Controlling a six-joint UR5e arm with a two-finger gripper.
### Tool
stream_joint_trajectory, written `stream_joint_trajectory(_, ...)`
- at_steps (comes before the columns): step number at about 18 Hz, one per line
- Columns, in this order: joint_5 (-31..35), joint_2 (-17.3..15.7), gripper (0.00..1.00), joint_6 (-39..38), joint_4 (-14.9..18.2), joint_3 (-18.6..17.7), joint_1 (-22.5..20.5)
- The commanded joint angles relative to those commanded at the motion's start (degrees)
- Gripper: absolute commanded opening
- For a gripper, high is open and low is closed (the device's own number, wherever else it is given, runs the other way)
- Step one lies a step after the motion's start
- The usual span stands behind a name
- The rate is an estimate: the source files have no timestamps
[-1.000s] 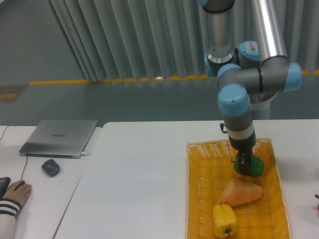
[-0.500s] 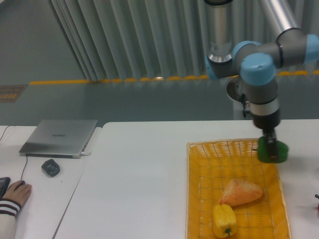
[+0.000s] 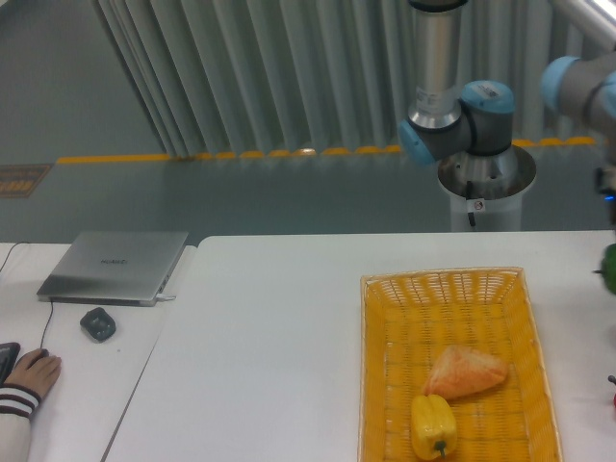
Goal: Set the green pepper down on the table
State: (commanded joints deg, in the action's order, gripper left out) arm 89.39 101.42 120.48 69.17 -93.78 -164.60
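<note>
Only a sliver of the dark green pepper shows at the far right edge of the frame, past the basket's right rim and above the white table. The arm's wrist is just visible above it. My gripper's fingers are cut off by the frame edge, so I cannot see them directly. The pepper still travels with the arm, hanging below the wrist.
The woven yellow basket holds an orange-tan bread wedge and a yellow bell pepper. A laptop, a mouse and a person's hand are at the left. The robot base stands behind the table. A small red object sits at the right edge.
The arm lifted the green pepper out of the basket and swung it right, over the rim, until both reached the frame's right edge. The bread and yellow pepper stayed put.
</note>
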Motion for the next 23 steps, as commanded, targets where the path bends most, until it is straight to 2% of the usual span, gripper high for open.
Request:
stream_joint_trajectory(3, -0.45, 2.28, 0.75, 3.43, -0.09, 0.00, -3.52)
stream_joint_trajectory(7, -0.45, 5.18, 0.76, 4.23, -0.27, -0.26, -4.85)
stream_joint_trajectory(11, -0.45, 6.07, 0.79, 5.46, -0.27, -1.05, -4.94)
stream_joint_trajectory(18, -0.36, 9.67, 0.81, 10.91, -1.93, -1.49, -4.68)
stream_joint_trajectory(19, -0.36, 9.68, 0.86, 11.26, -1.94, -1.49, -4.59)
stream_joint_trajectory(20, -0.36, 9.59, 1.00, 11.35, -1.94, -1.49, -4.50)
stream_joint_trajectory(23, -0.45, 8.89, 1.00, 11.61, -1.85, -1.49, -4.76)
